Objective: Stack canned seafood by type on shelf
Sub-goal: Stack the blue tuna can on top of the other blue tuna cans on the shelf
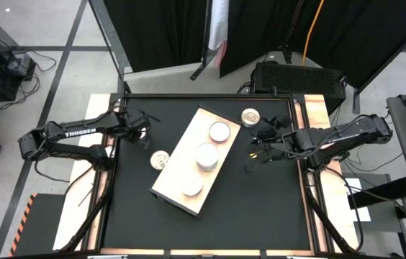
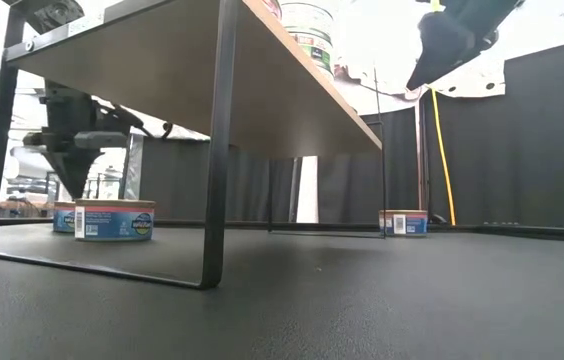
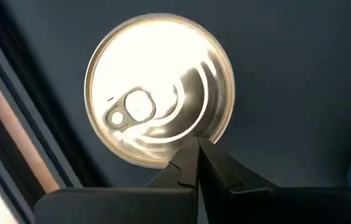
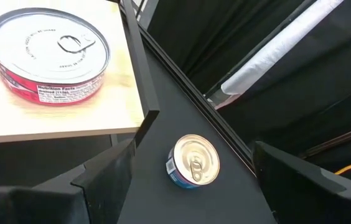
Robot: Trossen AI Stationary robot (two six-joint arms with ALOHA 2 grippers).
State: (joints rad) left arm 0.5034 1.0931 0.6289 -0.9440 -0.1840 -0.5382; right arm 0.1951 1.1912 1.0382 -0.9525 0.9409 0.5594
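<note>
The shelf (image 1: 183, 167), a pale board on black legs (image 2: 217, 150), stands slantwise mid-table and carries tins (image 1: 219, 132), (image 1: 206, 156), (image 1: 192, 187). To its left, a silver-topped tin (image 3: 157, 93) sits on the black table, with a blue-labelled one (image 1: 160, 160) beside it. My left gripper (image 3: 198, 142) is shut and points down, with its tips over the near rim of the silver-topped tin. My right gripper (image 1: 257, 144) hangs open above the table, right of the shelf. Beyond it a tin (image 4: 193, 160) rests on the table. My left gripper comes at the tin from above with shut fingers (image 3: 185, 165), their tips over the lid's rim (image 3: 191, 134). I cannot tell whether they touch the lid. The tin sits flat on the table.
A red-labelled tin (image 4: 50, 56) stands near the shelf's far corner. The table's raised border (image 1: 300, 144) and the arm bases flank the black top. Open black table lies toward the near edge (image 1: 246, 208).
</note>
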